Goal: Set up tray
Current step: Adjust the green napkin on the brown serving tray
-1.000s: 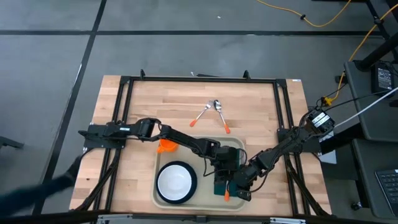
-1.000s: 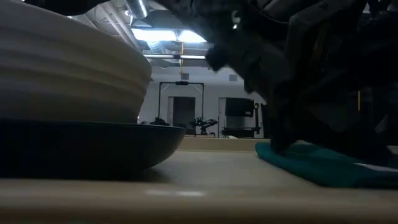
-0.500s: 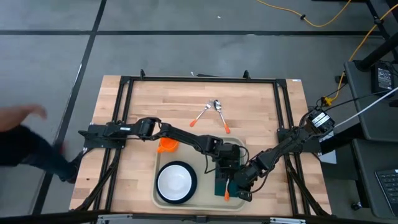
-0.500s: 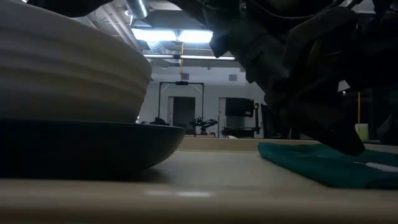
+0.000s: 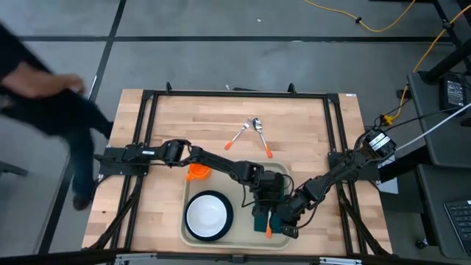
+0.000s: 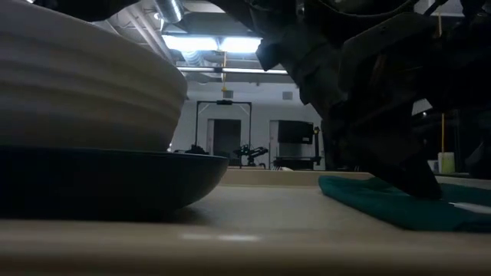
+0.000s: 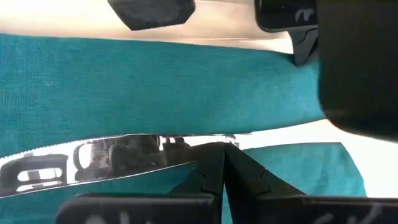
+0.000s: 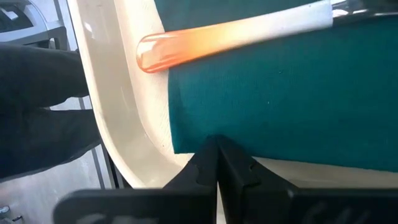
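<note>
A: Your tray (image 5: 190,193) sits at the tabletop's near edge, plate and bowl (image 5: 208,215) filling its left half.

B: Tight on its right: both grippers crowd the green napkin (image 5: 261,218). Left gripper (image 5: 266,202) closed, empty, over the knife (image 7: 93,163); right gripper (image 5: 278,223) closed, empty, at the napkin's edge by the tray rim.

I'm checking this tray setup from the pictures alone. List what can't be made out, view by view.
- High view: most of the green napkin on the tray is covered by the left gripper and right gripper.
- Low view: the bowl is cut off by the picture's edge; the right edge cuts off most of the orange-handled knife.
- Left wrist view: the knife runs past the edge.
</note>
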